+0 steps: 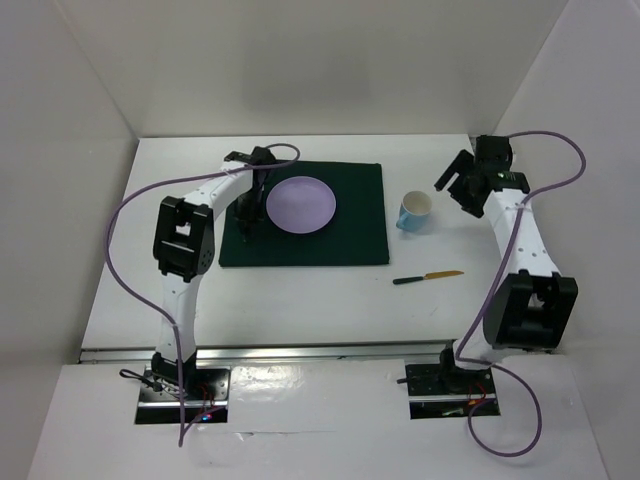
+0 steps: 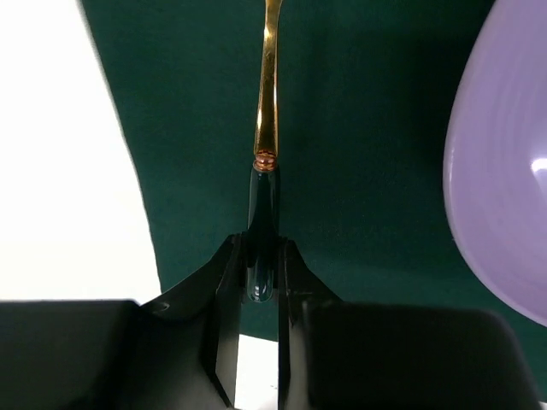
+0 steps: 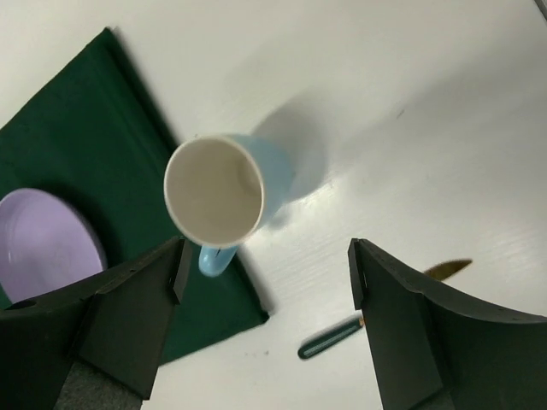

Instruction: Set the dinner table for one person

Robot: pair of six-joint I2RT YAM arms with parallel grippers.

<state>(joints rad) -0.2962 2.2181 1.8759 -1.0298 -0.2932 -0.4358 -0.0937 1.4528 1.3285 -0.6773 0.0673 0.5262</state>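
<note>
A dark green mat (image 1: 355, 235) lies centre-left in the top view, with a lilac plate (image 1: 300, 204) on it. Just right of the mat stands a light blue mug (image 1: 414, 211). Below the mug lies a gold-bladed, dark-handled knife (image 1: 428, 277). A gold, dark-handled utensil (image 2: 266, 171) extends over the mat, left of the plate.

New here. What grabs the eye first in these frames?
A lilac plate sits mid-frame on a dark green mat. Left of the plate, the left gripper is shut on the dark handle of a gold utensil over the mat. Right of the mat stands a blue mug, with the right gripper open near it.
</note>
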